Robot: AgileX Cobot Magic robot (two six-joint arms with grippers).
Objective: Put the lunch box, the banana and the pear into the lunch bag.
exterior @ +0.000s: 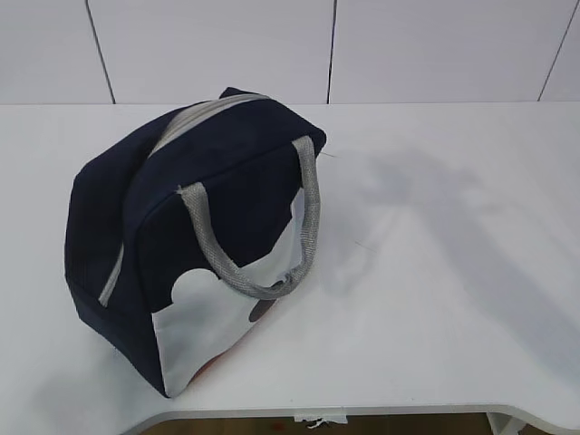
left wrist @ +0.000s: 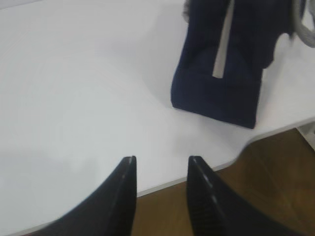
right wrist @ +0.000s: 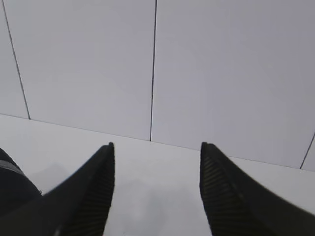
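The exterior view shows the lunch bag [exterior: 195, 245] standing on the left half of the white table [exterior: 453, 299]; neither arm appears in it. The bag is zipped along its grey zipper trim [exterior: 195, 120], which runs over the top from the far right down to the near left end. Its long axis follows that line, slanting from the far middle of the table toward the near left corner. The white side panel [exterior: 227, 317] faces the near right, with a grey webbing handle [exterior: 304, 217] looped down across it.

The left wrist view alone shows the left gripper [left wrist: 161, 160]: its two dark fingers [left wrist: 123, 196] stand a moderate gap apart with nothing between them, above the table's near edge [left wrist: 197, 173]. The bag's navy end lies well apart from them at upper right, close to that edge, with brown floor [left wrist: 275, 177] below.

The right wrist view alone shows the right gripper [right wrist: 156, 145], jaws wide and empty, aimed over the table toward the panelled back wall [right wrist: 221, 73]. A sliver of the bag sits at its lower left.

The whole right half of the table is bare, open surface. No lunch box, banana or pear is visible in any view.
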